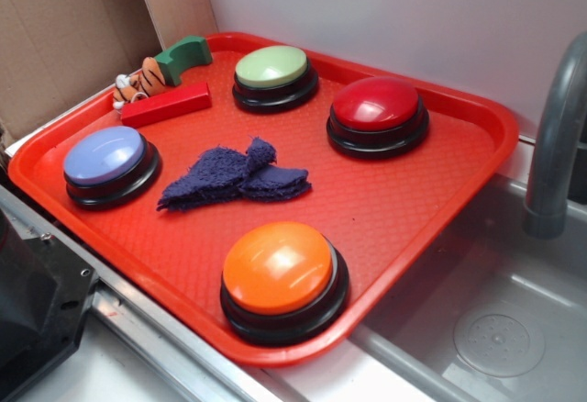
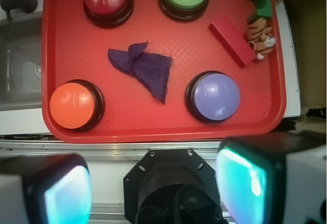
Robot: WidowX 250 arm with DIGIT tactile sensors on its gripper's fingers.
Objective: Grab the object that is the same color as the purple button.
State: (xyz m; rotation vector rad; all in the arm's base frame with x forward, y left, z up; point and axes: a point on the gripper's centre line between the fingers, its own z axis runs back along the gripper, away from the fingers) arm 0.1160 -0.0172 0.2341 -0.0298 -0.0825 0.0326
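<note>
Tool [image 2: 153,183] open, jaws spread wide, high above the near tray edge, holding nothing. Purple rag [image 1: 234,177] lies crumpled mid-tray [image 1: 413,209], just right of the purple button [image 1: 110,165], apart from it. Best approach: descend centred on the bunched fold, pinch the thick part. Tray sits on a surface beside a sink [image 1: 495,329]; cardboard backdrop far left

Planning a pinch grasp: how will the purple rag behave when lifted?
The purple rag looks fuzzy and crumpled, so it is probably floppy and will drape. It is likely light and grippy. It lies flat on the red tray, so pinch a raised fold.
</note>
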